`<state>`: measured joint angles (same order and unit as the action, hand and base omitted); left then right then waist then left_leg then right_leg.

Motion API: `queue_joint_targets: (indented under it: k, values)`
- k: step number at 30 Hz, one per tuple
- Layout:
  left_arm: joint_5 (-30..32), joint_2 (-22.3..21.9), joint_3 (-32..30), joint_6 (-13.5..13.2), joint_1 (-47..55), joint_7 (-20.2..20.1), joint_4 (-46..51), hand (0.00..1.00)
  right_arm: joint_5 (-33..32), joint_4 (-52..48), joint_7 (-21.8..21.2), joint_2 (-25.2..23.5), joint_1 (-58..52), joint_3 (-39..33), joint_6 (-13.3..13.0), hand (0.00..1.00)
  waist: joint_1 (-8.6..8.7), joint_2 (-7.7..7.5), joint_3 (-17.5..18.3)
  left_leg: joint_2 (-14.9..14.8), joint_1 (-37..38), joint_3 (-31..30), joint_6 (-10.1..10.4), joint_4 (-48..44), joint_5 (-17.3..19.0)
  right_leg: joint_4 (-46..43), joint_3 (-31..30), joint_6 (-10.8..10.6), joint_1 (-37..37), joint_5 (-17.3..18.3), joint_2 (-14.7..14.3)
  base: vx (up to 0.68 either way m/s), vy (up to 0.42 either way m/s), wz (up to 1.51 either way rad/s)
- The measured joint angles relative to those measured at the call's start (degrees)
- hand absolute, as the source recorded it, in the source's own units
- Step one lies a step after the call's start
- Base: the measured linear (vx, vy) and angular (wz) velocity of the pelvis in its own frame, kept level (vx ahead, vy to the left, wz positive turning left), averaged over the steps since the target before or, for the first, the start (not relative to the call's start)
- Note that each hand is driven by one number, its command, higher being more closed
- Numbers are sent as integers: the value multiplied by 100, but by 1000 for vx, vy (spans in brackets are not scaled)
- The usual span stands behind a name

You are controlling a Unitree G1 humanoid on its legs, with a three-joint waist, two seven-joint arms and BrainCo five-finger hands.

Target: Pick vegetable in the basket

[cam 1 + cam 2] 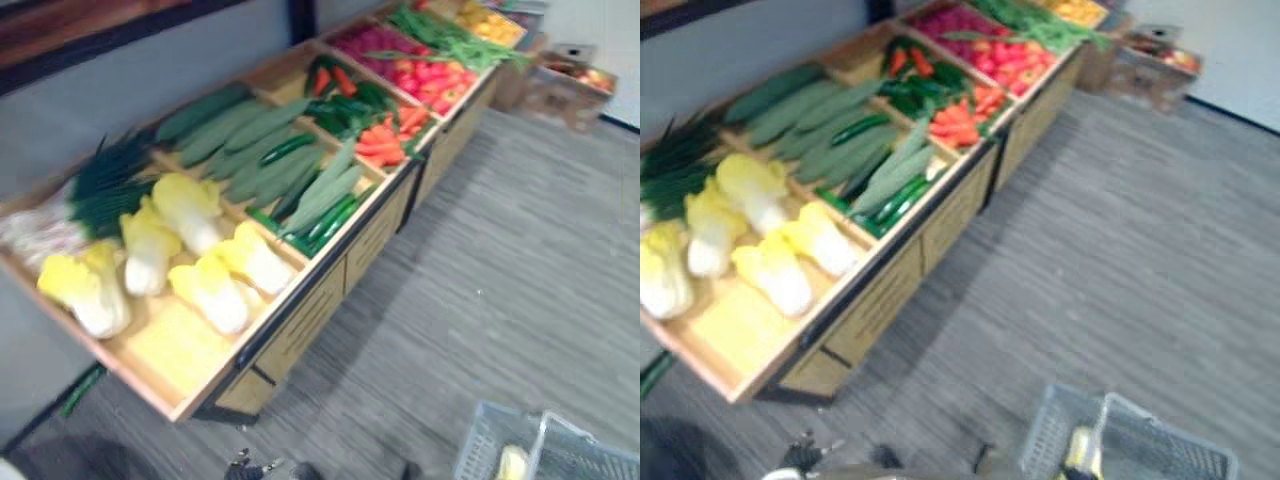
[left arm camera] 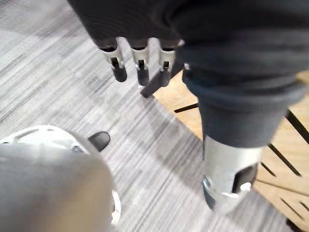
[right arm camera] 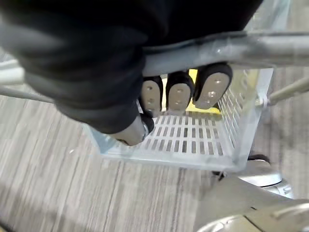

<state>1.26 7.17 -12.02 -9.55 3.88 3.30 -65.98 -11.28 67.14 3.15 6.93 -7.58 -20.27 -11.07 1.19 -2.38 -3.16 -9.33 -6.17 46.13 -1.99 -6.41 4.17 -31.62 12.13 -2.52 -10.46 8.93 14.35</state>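
The handle (image 3: 231,48) of a pale mesh basket (image 1: 482,440) is gripped by the right robot hand (image 3: 179,94), whose fingers are curled round it. A yellow item (image 1: 512,462) is seen inside the basket, though its kind cannot be told. The left robot hand (image 2: 140,63) is held with straight fingers, empty, above the grey floor (image 1: 520,270) beside a wooden display stand (image 1: 300,330). Cabbages (image 1: 150,245), cucumbers (image 1: 250,140) and carrots (image 1: 380,140) are laid out in the stand's separate compartments.
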Motion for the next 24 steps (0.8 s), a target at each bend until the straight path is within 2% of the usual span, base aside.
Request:
queue_joint_targets:
  k: [1,2,3,6,7,10,12,13,15,17,19,21,23,24]
  values:
    - [1,90,94,16,-58,0,40,0,-6,136,-2,-30,69,-1,15,100,13,-121,10,-117,-128,223,0,-215,7,247,61,-296,85,177,144,-137,-292,-146]
    - [1,133,97,19,-82,4,13,0,-4,96,-10,-45,130,81,20,100,-19,-100,33,-362,-250,444,49,-455,-21,787,224,-366,130,167,-96,-100,-329,-120]
    - [0,121,112,20,-72,-1,-11,0,-2,59,-8,-48,129,115,19,100,-38,-60,50,-483,-271,533,81,-526,-40,1130,252,-392,236,149,-244,-125,-335,-113]
    - [1,28,272,21,-111,-5,-1,0,-2,99,-19,-19,-17,285,45,100,33,64,13,-1092,-258,601,168,-1081,-99,2416,526,-394,929,152,-729,-94,-357,-47]
    - [1,-61,330,22,-133,-5,-2,0,-14,128,-18,22,-117,282,59,100,52,186,-14,-1329,-228,525,193,-1289,-114,2623,592,-317,1141,102,-912,-81,-264,-8]
    - [-8,-188,312,21,-100,7,13,0,-8,129,-43,129,-226,287,60,100,46,363,-100,-1585,74,418,478,-1413,-320,2728,353,-216,1387,38,-1133,-139,-178,-35]
    - [-16,-262,256,15,-31,26,65,0,6,134,-83,248,-129,376,55,100,27,399,-147,-1479,73,-512,668,-1485,-520,2722,-12,-138,1377,-10,-1155,-114,-115,-83]
    - [-17,-290,247,6,30,31,108,0,5,135,-91,374,-38,478,47,100,21,447,-160,-1217,50,-1572,672,-1494,-569,2693,-297,-122,1345,-47,-1126,-79,-56,-101]
    - [-17,-358,51,-32,106,49,112,0,1,141,-121,494,203,505,39,100,-89,467,-167,-427,188,-3171,806,-1344,-181,2690,-966,-158,1204,-120,-1011,-105,79,-150]
    - [-16,-302,47,-32,112,49,68,0,-2,131,-129,479,302,500,2,100,-133,491,-182,-102,338,-3676,737,-1112,116,2765,-1319,-128,1147,-222,-1084,-59,128,-122]
    - [-17,-293,36,-35,105,28,47,0,-27,138,-130,433,263,448,-5,100,-122,488,-197,-36,548,-3880,788,-860,225,2865,-1525,-284,1087,-324,-1138,-24,100,-60]
    - [-15,-261,36,-34,89,23,36,0,-29,137,-182,415,281,423,-38,100,-105,470,-199,67,543,-3880,792,-671,232,3143,-1581,-333,1058,-519,-1039,-19,104,-25]
    - [-12,-257,44,-35,84,25,25,0,-24,137,-258,418,306,334,-57,100,-68,495,-208,115,539,-3883,784,-395,324,3342,-1574,-420,1036,-691,-981,-5,158,2]
    - [-2,-256,57,-35,80,25,3,0,-26,139,-289,408,327,276,-58,100,-44,566,-200,117,541,-3891,796,-253,461,3426,-1546,-460,1011,-784,-1000,-13,168,13]
